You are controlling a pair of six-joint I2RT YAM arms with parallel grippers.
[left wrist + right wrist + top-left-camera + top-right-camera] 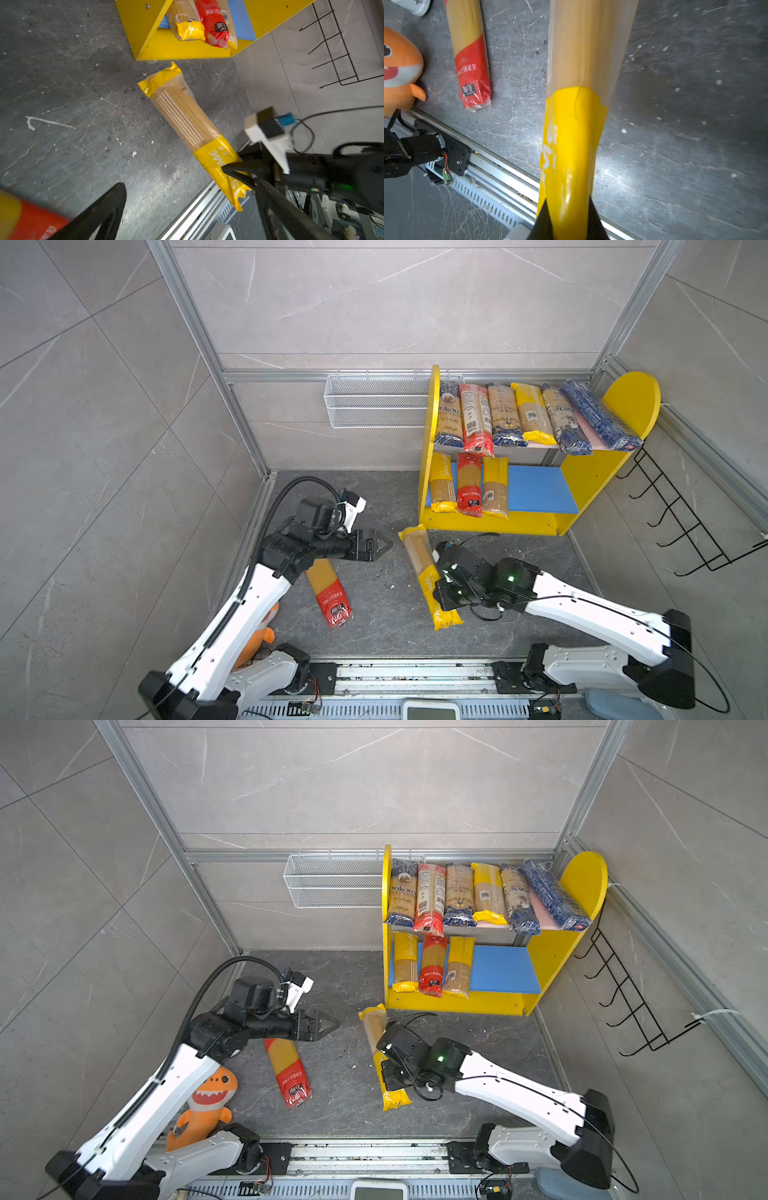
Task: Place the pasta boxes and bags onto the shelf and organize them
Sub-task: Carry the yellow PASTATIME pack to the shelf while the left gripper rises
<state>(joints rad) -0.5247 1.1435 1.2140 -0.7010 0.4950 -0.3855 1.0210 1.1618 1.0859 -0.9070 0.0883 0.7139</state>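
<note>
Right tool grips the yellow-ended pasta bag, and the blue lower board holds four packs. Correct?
No. The blue lower board holds three packs, not four; both top views show it. The right tool does grip the yellow-ended pasta bag.

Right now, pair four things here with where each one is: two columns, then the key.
1 loose yellow-ended pack
2 loose red-ended pack
3 all-blue pack
4 shark toy

A pink upper board, right end
B floor, one end under the left arm
C clamped in the right gripper
D left corner, by the front rail

Pairs: 1-C, 2-B, 3-A, 4-D
</note>
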